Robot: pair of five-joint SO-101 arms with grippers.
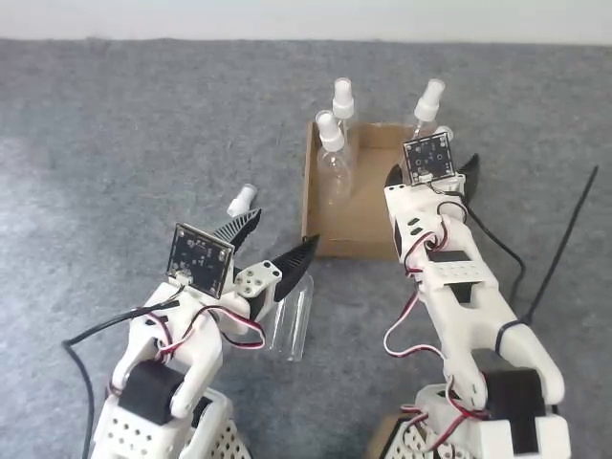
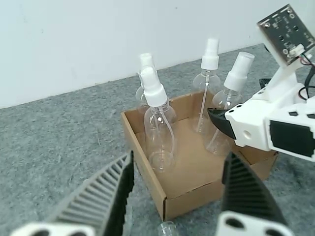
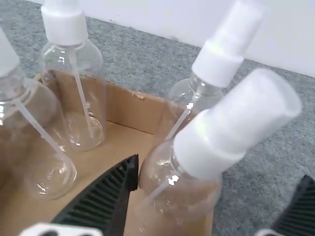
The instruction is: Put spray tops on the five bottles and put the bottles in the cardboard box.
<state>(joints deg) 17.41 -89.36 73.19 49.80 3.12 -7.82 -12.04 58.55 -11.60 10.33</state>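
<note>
Fingers [image 1: 469, 177] of the right arm gape over the cardboard box [image 1: 356, 229], straddling one of four capped bottles [image 2: 159, 130] inside, while the left arm's fingers [image 1: 292, 260], open and empty, hang before its front corner above an uncapped bottle [image 1: 292, 320], a spray top [image 1: 242, 200] near its left wall.

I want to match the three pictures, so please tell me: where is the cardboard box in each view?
High view: cardboard box at upper centre, under the right arm's front end.
Left wrist view: cardboard box just beyond the open left tool, one corner nearest.
Right wrist view: cardboard box back wall behind the standing bottles.
Shared landmark: the white wall beyond the box.
</note>
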